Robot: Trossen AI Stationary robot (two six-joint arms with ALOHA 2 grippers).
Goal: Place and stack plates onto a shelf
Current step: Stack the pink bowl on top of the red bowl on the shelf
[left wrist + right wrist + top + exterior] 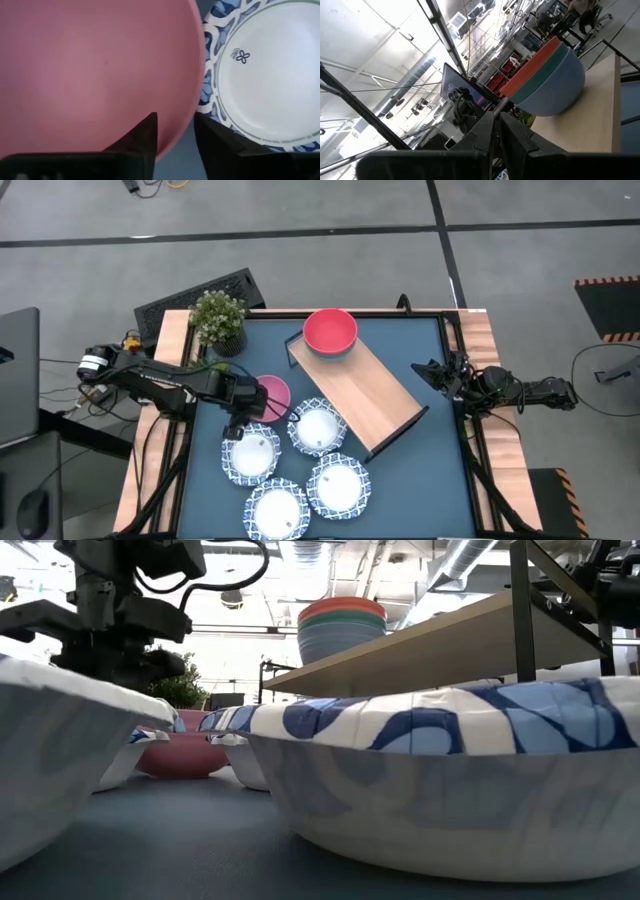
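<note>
**Over the pink bowl, left fingers straddle its rim**

Beside the plates [290, 470] on the table, the left gripper [175, 135] sits partly open, one finger inside the pink bowl [90, 70], one outside, not squeezing yet. The nearest plate [265, 75] lies just past the outer finger. The right gripper [496, 131], slightly open and empty, waits by the shelf [362, 392].

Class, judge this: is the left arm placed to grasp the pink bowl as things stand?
Probably yes. The left end effector straddles the pink bowl's rim, one finger inside, one outside, the rim between; the neighbouring plate lies just beside.
</note>
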